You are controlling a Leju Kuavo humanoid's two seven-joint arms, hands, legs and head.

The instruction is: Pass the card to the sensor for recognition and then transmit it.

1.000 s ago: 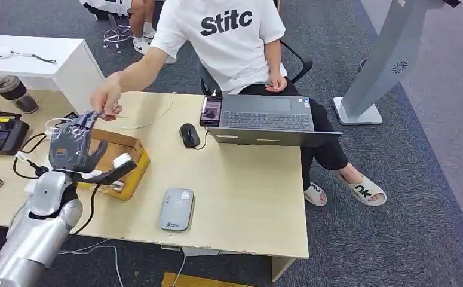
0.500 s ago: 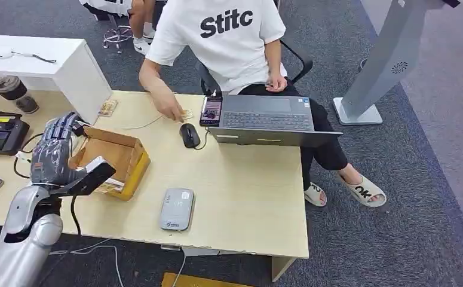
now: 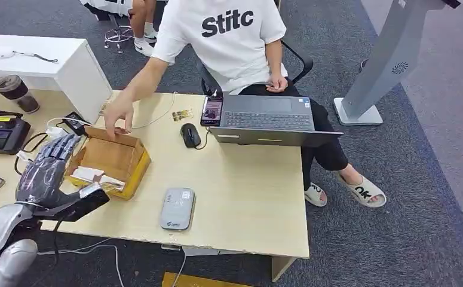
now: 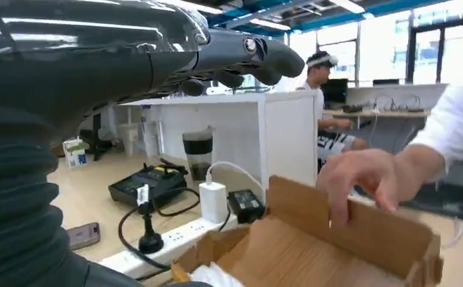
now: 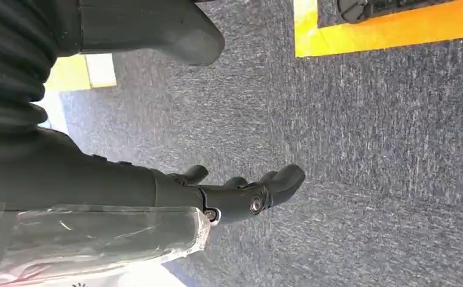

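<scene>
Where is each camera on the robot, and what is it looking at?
Head view: high on the robot, looking down at the table; the left robot hand shows, open.
Left wrist view: behind the left robot hand, looking across the cardboard box.
Right wrist view: behind the hanging right robot hand, facing grey carpet.
Shared: head and left wrist views both show the cardboard box and the person's hand at it.

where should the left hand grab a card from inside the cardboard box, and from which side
Grip the raised edge of the white cards lying at the near end of the cardboard box, coming from above: the box walls block a sideways approach and its top is open. The left hand hovers empty beside it; a person's hand is on the far wall.
</scene>
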